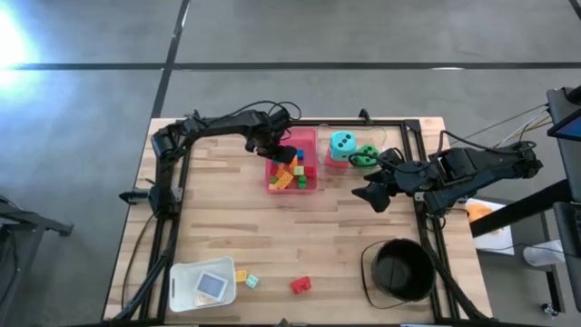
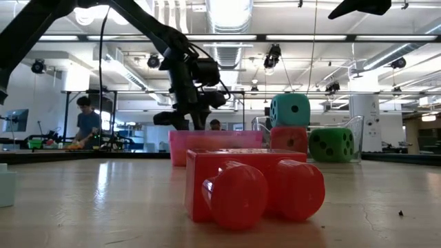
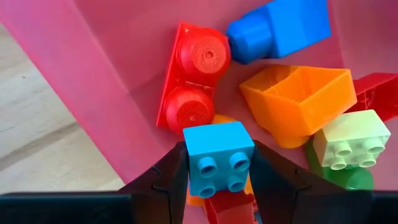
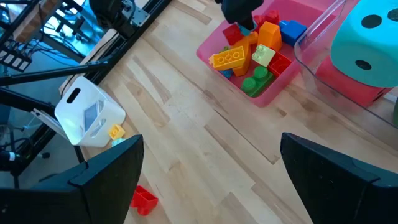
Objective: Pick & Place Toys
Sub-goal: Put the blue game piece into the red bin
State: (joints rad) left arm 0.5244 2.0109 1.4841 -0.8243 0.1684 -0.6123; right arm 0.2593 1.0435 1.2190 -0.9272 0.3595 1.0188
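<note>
One light-blue four-stud brick [image 3: 220, 157] pinched in left end effector [image 3: 219, 180]; right end effector [image 4: 211, 180] spread.

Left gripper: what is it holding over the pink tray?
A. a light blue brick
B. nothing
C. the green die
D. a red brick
A: the left wrist view shows the left gripper shut on a light blue brick, its fingers pressed to either side, above the pink tray.
</note>
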